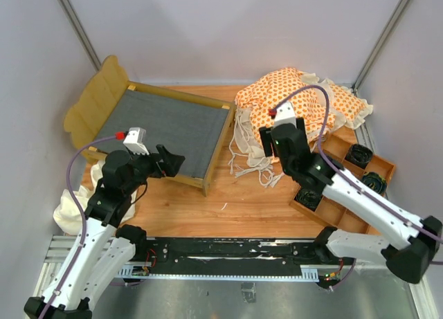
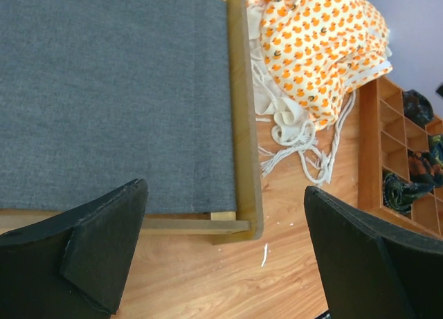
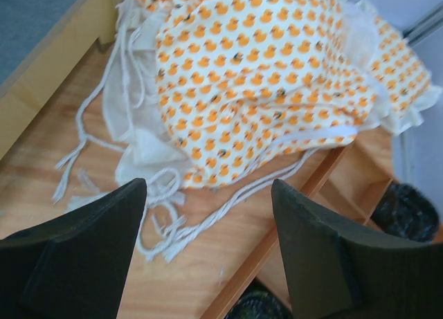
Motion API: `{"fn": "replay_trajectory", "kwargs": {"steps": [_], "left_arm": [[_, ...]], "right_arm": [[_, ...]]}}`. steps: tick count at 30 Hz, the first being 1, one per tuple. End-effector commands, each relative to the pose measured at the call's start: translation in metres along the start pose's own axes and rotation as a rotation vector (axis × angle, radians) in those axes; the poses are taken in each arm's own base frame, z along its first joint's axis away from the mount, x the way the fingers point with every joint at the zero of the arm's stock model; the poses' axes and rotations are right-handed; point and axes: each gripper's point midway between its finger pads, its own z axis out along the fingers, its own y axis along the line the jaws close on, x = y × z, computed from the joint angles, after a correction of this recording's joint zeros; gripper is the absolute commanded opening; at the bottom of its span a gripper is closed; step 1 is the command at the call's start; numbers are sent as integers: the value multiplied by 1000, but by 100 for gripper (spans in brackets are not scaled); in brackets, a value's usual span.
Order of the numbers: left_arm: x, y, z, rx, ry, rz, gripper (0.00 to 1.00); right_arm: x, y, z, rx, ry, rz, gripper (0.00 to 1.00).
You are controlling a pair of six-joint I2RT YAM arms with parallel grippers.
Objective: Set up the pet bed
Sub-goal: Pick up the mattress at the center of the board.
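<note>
The left gripper (image 2: 225,194) and right gripper (image 3: 208,187) hung wide open, empty. The orange duck-print, cream-ruffled cushion (image 3: 256,77) lay bunched just right of the light-wood, grey-based bed frame (image 2: 242,125). I'd pinch its ruffled edge, clear of the cream tie strings (image 2: 304,142).

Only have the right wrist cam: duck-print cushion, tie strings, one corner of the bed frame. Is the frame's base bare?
Observer: Yes. In the top view the grey fabric base is bare right across the bed frame.
Operator: Where's the left hand?
Observer: The left hand hovers open above the frame's near rail, toward its right corner, holding nothing.
Operator: Anything else on that side?
Observer: A plain cream cloth lies bunched near the left edge of the table, outside the frame.
</note>
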Motion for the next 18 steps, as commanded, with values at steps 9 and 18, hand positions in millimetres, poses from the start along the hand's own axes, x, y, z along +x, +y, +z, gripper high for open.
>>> {"fn": "replay_trajectory", "kwargs": {"steps": [9, 18], "left_arm": [[0, -3, -7, 21, -7, 49, 99], [1, -1, -7, 10, -7, 52, 99]], "right_arm": [[-33, -31, 134, 53, 148, -127, 73], [-15, -44, 203, 28, 273, -173, 73]]}}
